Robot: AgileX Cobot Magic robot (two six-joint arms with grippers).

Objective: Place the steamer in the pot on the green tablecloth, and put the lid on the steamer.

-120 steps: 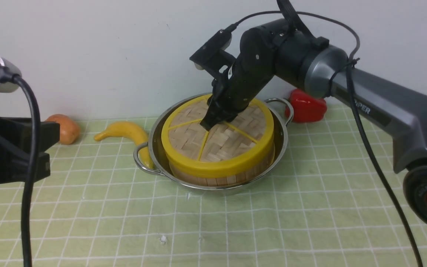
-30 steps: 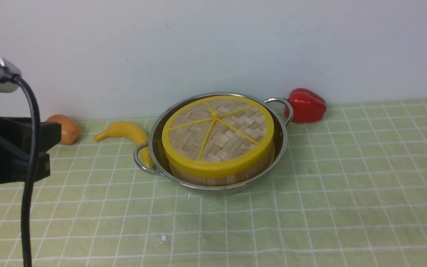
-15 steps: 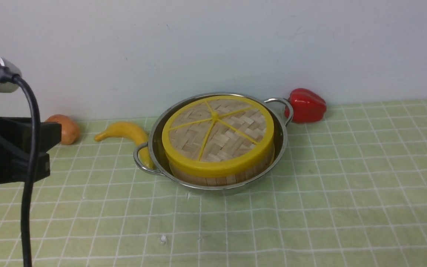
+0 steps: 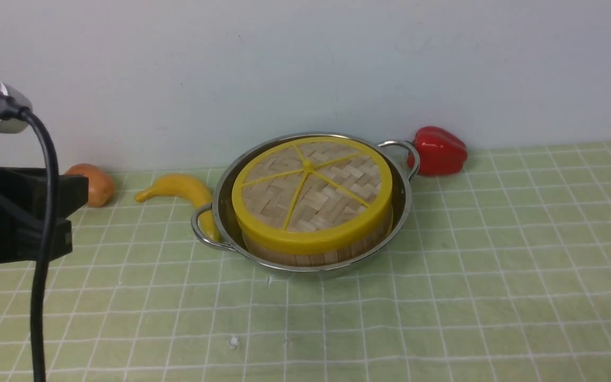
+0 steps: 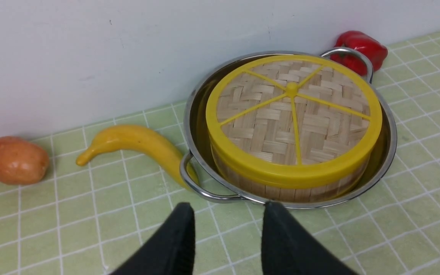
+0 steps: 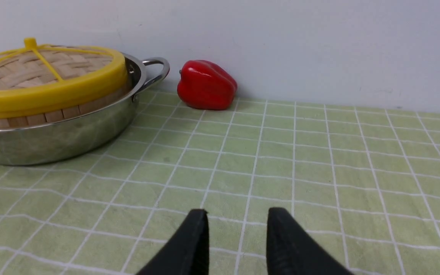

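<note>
The steamer [image 4: 316, 253] sits inside the pot [image 4: 220, 199], and the lid [image 4: 311, 193] lies flat on the steamer, its rim covering the basket's top. The pot stands on the green tablecloth [image 4: 470, 276] near the wall, a yellow banana [image 4: 181, 190] touching its handle, a red pepper [image 4: 438, 150] just beside the other. My left pincer [image 5: 227, 229] and right pincer [image 6: 237, 235] are both spread, holding nothing, apart from the pot.

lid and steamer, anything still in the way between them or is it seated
Nothing visible stands between them: the lid sits flat on the steamer inside the pot. Both grippers are clear of it, empty.
</note>
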